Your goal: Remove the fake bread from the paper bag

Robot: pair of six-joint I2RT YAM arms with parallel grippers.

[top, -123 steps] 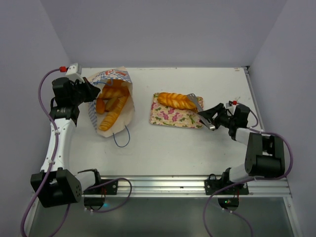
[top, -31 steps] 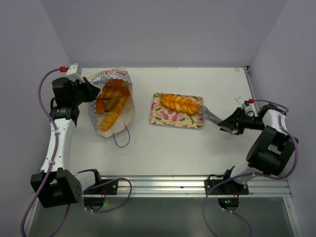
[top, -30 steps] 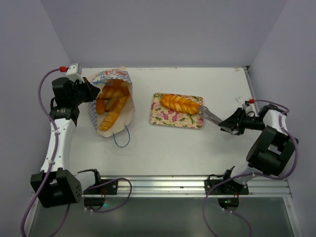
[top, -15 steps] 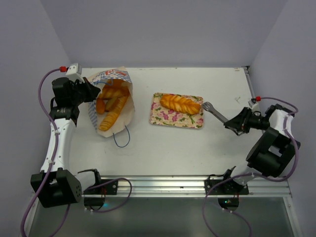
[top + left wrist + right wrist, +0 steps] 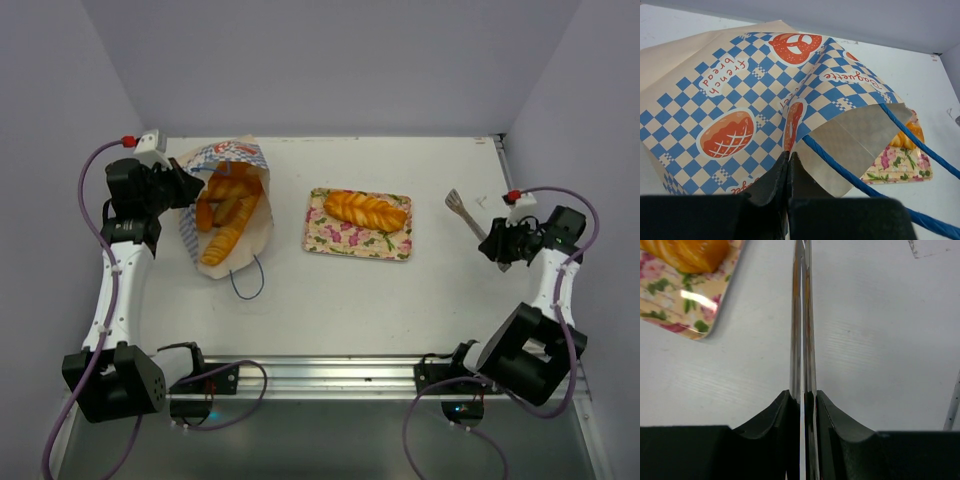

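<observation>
Spanning the scene, the white rectangular table (image 5: 350, 300) carries the tan paper bag with blue-and-white checkered sides (image 5: 225, 152) at far left, lying with its mouth open toward the near side. At centre sits the floral-patterned rectangular tray (image 5: 345, 238) with one glossy golden braided loaf (image 5: 365, 210) on it. Several more golden-orange toy breads (image 5: 228, 210) remain inside the bag, so the task looks only partly done.

The thin metal tongs (image 5: 465, 212) are clamped in the right gripper (image 5: 497, 245), blades squeezed together and empty, over the table's far right. The left gripper (image 5: 788, 160) is pinched closed on the bag's rim, propping the mouth.

Risks: the tongs must cross over the tray to reach the bag, and a low sweep could knock the loaf or shove the tray. The loose blue cord handle (image 5: 245, 280) near the mouth could snag the blades. If the rim slips from the pinch, the mouth may collapse.

Open room lies between bag and tray and along the near strip. The right arm is close to the right edge and wall.
</observation>
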